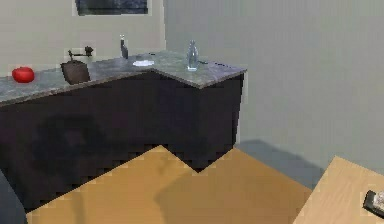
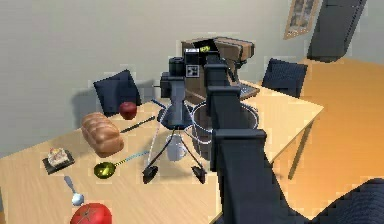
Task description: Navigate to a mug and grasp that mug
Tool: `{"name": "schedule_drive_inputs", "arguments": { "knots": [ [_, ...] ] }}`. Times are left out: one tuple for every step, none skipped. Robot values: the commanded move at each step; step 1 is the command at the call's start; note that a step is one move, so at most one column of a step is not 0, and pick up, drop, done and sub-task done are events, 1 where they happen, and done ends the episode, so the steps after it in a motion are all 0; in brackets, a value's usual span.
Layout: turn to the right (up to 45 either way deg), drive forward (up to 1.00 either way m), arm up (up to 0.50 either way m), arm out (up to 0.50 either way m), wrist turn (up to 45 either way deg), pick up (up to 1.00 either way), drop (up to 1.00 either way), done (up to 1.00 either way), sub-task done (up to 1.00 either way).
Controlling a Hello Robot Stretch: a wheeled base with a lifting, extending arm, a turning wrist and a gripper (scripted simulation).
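Note:
On the wooden table (image 2: pixel 40 190) in the arm side view, a small pale cup-like thing (image 2: pixel 177 149) sits between the two thin fingers of my gripper (image 2: pixel 176 174). The dark arm bar (image 2: pixel 235 150) rises from the bottom edge to the gripper's body. Because the pale thing lies on the tabletop at the gripper's far end, I cannot tell whether the gripper holds anything.
Also on the table are a bread loaf (image 2: pixel 102 132), an apple (image 2: pixel 128 109), a tomato (image 2: pixel 92 214), a spoon (image 2: pixel 72 187), a metallic pot (image 2: pixel 215 122) and a coffee machine (image 2: pixel 225 62). Dark chairs (image 2: pixel 283 75) stand around it. Ahead is a dark counter (image 1: pixel 120 110) with bottles (image 1: pixel 192 55).

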Motion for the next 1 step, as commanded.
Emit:
{"name": "schedule_drive_inputs", "arguments": {
  "knots": [
    [0.0,0.0,0.0,0.0,45.0,0.0,0.0,0.0,0.0]
  ]
}}
